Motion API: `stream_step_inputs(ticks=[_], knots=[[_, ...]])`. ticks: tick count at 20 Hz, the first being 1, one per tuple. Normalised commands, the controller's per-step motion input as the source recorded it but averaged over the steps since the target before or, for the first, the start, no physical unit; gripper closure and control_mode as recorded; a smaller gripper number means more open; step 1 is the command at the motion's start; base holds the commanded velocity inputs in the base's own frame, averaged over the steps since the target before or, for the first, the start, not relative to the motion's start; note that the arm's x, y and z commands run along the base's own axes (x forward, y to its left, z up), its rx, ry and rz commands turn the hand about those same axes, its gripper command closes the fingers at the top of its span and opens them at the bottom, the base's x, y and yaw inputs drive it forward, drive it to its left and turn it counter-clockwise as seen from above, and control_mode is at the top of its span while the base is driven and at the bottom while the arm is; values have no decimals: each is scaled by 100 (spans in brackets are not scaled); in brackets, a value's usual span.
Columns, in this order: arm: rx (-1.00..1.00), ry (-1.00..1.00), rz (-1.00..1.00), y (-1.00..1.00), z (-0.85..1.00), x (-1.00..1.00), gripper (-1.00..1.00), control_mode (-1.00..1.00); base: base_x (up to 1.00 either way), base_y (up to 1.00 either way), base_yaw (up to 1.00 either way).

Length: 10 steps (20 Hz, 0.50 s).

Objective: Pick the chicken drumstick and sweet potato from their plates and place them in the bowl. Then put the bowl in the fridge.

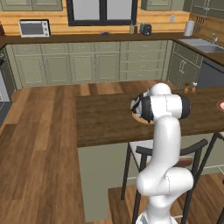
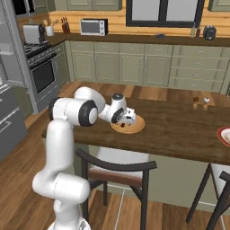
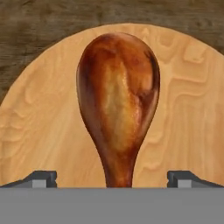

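A: Status on the chicken drumstick (image 3: 118, 105)?

B: It lies flat on the wooden plate (image 3: 188, 109), centre of the hand view, meaty end toward the top of frame, bone stub running down to the bottom edge between my fingertips (image 3: 43, 178). In the right base view the plate (image 2: 138, 126) sits at centre frame on the island counter (image 2: 179, 130).

A: Jaws?

B: Spread wide, nothing between them yet. Gripper (image 2: 128, 117) hangs just above the plate, approx. centred on the bone.

A: Procedure for the pick?

B: My call: descend straight, keep the fingers either side of the narrow neck, then close. Better still, shift fwd a little so the pads meet where the neck widens; the stub alone looks thin and glossy and may pivot or slip. Stop the descent before the tips press the plate.

A: Second plate?

B: Red-rimmed plate (image 2: 223, 135) at right edge, well apart.
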Motion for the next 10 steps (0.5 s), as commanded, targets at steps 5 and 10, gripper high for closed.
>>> stream_step_inputs(ticks=[5,10], knots=[[0,7,0,0,-46,33,100,-100,0,0,0],[0,3,0,0,-24,3,100,-100,0,0,0]])
